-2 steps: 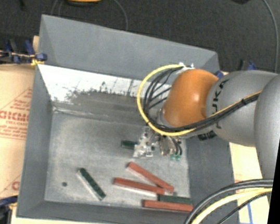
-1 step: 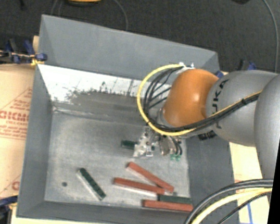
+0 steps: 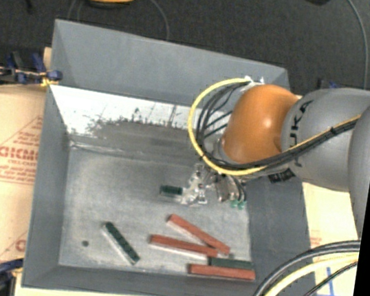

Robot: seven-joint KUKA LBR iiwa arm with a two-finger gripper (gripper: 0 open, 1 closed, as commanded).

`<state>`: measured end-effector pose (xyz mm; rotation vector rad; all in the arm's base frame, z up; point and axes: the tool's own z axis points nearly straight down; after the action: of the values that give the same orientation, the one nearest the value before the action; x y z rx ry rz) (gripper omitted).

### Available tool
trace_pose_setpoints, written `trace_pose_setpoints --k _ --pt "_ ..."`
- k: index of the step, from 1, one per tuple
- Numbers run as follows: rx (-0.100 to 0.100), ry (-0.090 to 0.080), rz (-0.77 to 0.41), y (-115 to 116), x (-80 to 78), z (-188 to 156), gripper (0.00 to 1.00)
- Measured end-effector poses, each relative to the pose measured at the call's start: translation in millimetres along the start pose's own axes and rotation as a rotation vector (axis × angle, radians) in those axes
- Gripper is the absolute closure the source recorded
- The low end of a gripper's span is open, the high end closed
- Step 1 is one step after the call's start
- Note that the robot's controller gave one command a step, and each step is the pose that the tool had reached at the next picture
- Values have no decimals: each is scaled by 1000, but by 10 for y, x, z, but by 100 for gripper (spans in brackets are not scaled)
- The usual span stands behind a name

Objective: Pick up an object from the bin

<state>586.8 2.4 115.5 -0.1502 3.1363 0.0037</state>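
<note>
Dark-green stub (image 3: 171, 190) lay on the floor of the bin (image 3: 55, 179) just beside the gripper (image 3: 197, 193), on the side away from the arm (image 3: 327, 131), its long axis pointing roughly at the gripper. We could not tell whether the gripper touched it, nor whether the gripper was spread or pressed together. We judged it the nearest candidate. Red-brown sticks (image 3: 183, 246) lay apart from the gripper, towards the camera. The arm reached down steeply, its orange cover (image 3: 255, 123) above the gripper
</note>
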Motion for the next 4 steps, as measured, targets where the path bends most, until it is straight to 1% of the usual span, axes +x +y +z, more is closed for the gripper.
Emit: trace_pose_setpoints --k 1,2,3,4 --pt "0 0 15 -36 116 -417 100" --pt "2 -5 118 -5 -35 -606 100" --pt "4 -5 174 350 -172 -476 100" --pt "2 -5 349 176 -511 -610 0"
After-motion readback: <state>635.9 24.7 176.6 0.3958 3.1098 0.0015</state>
